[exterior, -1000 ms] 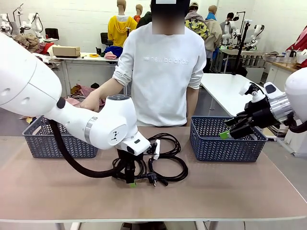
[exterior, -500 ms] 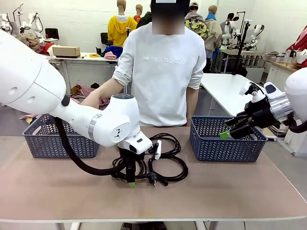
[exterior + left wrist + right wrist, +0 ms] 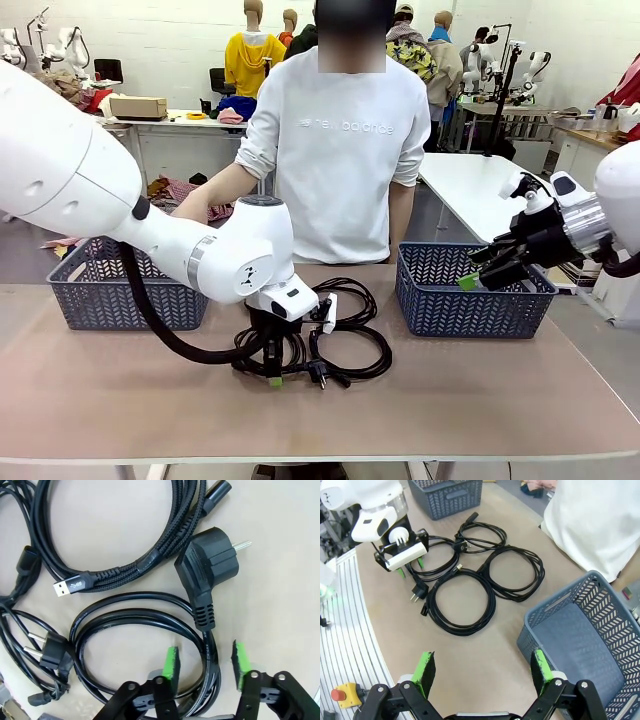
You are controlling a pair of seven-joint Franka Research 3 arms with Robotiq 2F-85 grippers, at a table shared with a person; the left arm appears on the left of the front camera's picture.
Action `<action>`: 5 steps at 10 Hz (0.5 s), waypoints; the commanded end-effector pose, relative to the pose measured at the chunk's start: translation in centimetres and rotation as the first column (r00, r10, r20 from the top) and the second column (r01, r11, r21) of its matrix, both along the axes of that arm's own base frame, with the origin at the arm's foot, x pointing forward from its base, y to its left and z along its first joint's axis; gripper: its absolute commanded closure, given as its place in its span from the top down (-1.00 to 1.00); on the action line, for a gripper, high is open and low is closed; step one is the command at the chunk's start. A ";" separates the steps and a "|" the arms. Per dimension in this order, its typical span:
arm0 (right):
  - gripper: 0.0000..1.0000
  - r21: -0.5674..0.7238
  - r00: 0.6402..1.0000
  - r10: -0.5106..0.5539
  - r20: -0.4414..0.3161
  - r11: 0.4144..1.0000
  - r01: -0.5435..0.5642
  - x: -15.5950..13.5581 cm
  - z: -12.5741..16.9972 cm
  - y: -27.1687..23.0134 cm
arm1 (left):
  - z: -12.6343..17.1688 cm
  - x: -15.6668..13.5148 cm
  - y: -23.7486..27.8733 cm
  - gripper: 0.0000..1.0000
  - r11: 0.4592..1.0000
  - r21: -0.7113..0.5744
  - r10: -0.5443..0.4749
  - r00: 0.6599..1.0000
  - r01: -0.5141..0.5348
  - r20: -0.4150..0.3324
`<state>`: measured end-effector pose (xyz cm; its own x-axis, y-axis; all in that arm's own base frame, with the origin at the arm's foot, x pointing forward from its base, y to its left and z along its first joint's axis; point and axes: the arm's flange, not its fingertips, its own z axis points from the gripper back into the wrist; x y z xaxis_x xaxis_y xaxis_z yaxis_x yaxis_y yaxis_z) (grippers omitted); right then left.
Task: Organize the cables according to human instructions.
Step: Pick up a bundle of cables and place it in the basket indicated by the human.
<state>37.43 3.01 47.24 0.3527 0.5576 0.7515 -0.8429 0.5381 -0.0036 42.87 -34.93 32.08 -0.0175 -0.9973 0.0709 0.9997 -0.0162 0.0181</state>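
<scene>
Four black power cords (image 3: pixel 462 630), each coiled in loops, lie at the middle of the one tan table (image 3: pixel 500 400). Two dark blue-grey plastic lattice baskets (image 3: pixel 125 300) stand toward the far side, one at the left and the other basket (image 3: pixel 470 300) at the right. The left wrist view shows two round black two-pin plugs (image 3: pixel 210 562) and one silver USB connector (image 3: pixel 67 586). There are two white robot arms (image 3: pixel 200 250). One person in a white sweatshirt (image 3: pixel 340 150) stands at the far side.

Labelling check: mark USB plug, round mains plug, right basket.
USB plug (image 3: pixel 67 587): left wrist view, metal tip.
mains plug (image 3: pixel 212 560): left wrist view, round body.
right basket (image 3: pixel 470 310): front view, front wall.
</scene>
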 end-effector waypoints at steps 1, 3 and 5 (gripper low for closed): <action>1.00 0.012 1.000 0.018 0.019 1.000 -0.019 0.4 0.0 0.0 | 0.3 0.2 -0.2 -0.26 1.000 0.026 0.017 1.000 -0.017 0.010; 1.00 0.012 1.000 0.018 0.019 1.000 -0.019 0.4 0.0 0.0 | 0.4 0.2 -0.2 -0.66 0.999 0.030 0.018 1.000 -0.019 0.013; 1.00 0.012 1.000 0.018 0.019 1.000 -0.019 0.4 0.0 0.0 | 0.5 0.2 -0.1 -1.00 0.999 0.044 0.021 1.000 -0.022 0.017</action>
<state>37.41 2.95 47.22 0.3538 0.5582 0.7505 -0.8432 0.5376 -0.0023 42.90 -35.05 32.30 -0.0119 -0.9983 0.0569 0.9997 -0.0108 0.0200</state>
